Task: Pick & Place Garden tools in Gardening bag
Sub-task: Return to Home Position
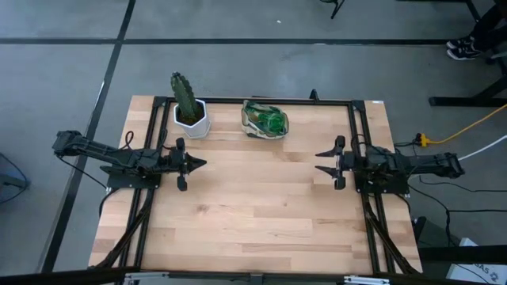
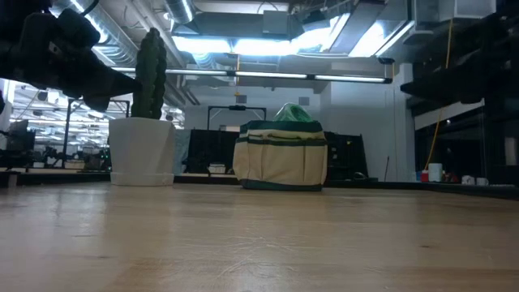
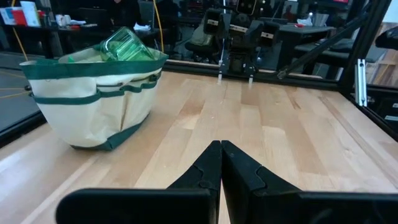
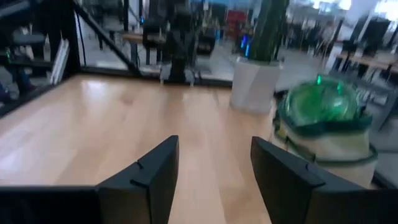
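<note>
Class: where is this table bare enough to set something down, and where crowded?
Crowded: one edge, where the white pot and the gardening bag stand side by side, apart. Bare: the strip between the left gripper and the right gripper, and all the table beyond it, away from the pot.

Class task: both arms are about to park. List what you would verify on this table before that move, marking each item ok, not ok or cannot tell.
1. Left tool shut, holding nothing: ok.
2. Right tool open, holding nothing: ok.
3. Both tools apart from the gardening bag: ok.
4. Green plastic container inside the bag: ok.
5. Bag upright beside the cactus pot: ok.
6. Garden tools inside bag: cannot tell.
</note>
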Available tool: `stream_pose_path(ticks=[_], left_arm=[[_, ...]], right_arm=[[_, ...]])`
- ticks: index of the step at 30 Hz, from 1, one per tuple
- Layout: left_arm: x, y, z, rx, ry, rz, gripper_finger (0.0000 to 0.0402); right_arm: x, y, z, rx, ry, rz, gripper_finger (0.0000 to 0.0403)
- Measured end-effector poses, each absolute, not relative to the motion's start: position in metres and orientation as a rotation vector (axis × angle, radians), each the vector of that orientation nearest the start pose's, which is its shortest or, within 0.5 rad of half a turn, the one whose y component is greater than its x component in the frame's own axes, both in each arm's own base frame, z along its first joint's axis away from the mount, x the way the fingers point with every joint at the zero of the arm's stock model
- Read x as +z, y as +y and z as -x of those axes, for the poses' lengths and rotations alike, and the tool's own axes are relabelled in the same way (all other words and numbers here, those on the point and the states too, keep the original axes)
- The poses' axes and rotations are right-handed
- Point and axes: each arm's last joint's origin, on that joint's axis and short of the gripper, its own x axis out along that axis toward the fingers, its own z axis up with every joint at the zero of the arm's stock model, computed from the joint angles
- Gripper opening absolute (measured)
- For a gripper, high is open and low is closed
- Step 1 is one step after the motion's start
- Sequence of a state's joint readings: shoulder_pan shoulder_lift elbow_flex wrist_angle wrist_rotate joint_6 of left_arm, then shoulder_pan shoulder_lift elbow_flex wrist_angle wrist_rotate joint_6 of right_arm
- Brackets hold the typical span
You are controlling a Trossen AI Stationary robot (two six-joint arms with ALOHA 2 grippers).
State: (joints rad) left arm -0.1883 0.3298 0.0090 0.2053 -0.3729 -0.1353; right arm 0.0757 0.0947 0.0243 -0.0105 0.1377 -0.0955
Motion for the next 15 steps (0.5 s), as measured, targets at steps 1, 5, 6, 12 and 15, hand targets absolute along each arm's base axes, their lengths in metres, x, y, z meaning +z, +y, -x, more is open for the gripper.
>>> stream_pose_path(ticks=[1, 5, 6, 12, 15], left_arm=[[0.1578, -0.0113, -0.1157, 0.191, 0.098, 0.103, 0.0004], [0.1578, -0.0113, -0.1157, 0.191, 0.098, 0.104, 0.0004], [0.1578, -0.0113, -0.1157, 0.191, 0.098, 0.104, 0.0004], [0.1578, -0.0113, -0.1157, 0.191, 0.098, 0.104, 0.0004], [0.1577, -0.0113, -0.1157, 0.191, 0.099, 0.103, 0.0004]], right_arm=[[0.1637, 0.0039, -0.1016, -0.055, 0.054, 0.113, 0.0202], [0.1636, 0.0049, -0.1012, -0.017, 0.035, 0.191, 0.0202], [0.1635, 0.0049, -0.1012, -0.017, 0.035, 0.195, 0.0202], [0.1627, 0.005, -0.1018, -0.015, 0.046, 0.199, 0.0202], [0.1627, 0.005, -0.1018, -0.013, 0.045, 0.199, 0.0202]])
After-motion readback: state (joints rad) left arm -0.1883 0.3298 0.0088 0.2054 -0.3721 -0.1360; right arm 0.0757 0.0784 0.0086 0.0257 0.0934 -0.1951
